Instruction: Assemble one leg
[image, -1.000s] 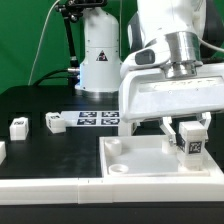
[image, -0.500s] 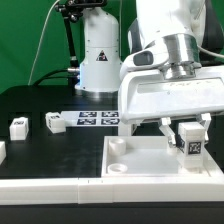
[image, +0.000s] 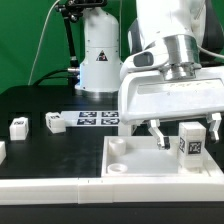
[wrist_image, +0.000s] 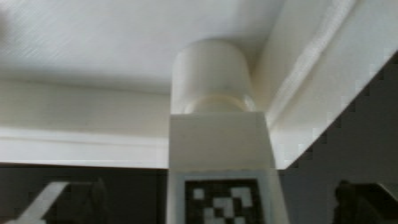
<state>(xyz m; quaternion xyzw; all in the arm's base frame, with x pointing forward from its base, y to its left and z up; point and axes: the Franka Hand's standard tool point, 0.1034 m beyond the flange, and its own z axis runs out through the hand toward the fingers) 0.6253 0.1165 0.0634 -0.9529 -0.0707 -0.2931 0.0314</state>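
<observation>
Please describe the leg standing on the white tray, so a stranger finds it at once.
Find the large white square tray at the exterior view's lower right. Near its right edge, between the open fingers of the tool, stands the leg, a small white block with a black-and-white square tag. Similar blocks rest on the black table further left; only this one is on the tray.

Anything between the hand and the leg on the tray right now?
Nothing visible. The leg stands upright on the tray, and the open hand straddles it with a gap on each side.
</observation>
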